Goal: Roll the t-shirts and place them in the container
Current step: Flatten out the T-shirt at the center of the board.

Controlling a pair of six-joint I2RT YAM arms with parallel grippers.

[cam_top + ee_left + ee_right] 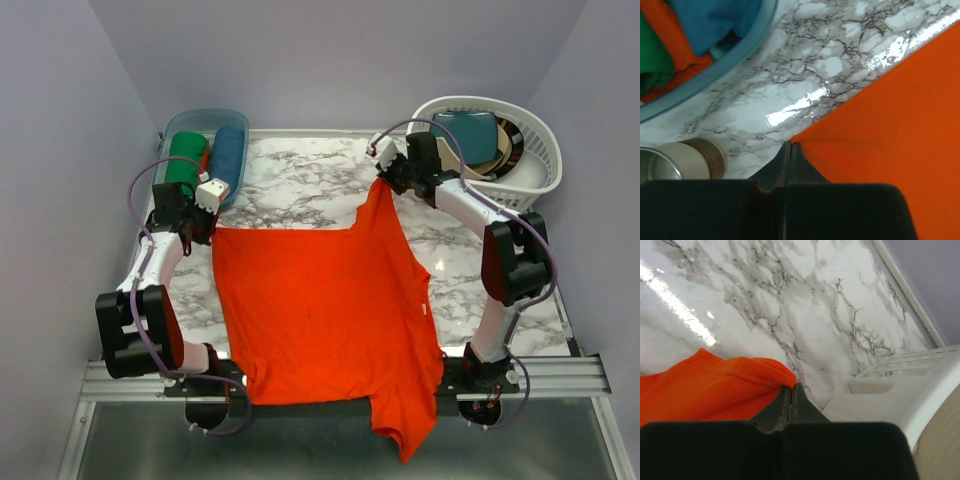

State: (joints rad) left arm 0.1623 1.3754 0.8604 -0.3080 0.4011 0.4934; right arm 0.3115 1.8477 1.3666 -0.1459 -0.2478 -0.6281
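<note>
A bright orange-red t-shirt lies spread over the marble table, and its near end hangs over the front edge. My left gripper is shut on the shirt's far left corner, a little above the table. In the left wrist view the jaws meet at the tip of the cloth. My right gripper is shut on the far right corner, which is drawn up into a peak. In the right wrist view the shirt's hem is bunched at the closed tips.
A clear blue bin at the back left holds a green roll, a blue roll and some orange cloth. A white laundry basket at the back right holds a teal board or tray. Grey walls enclose the table.
</note>
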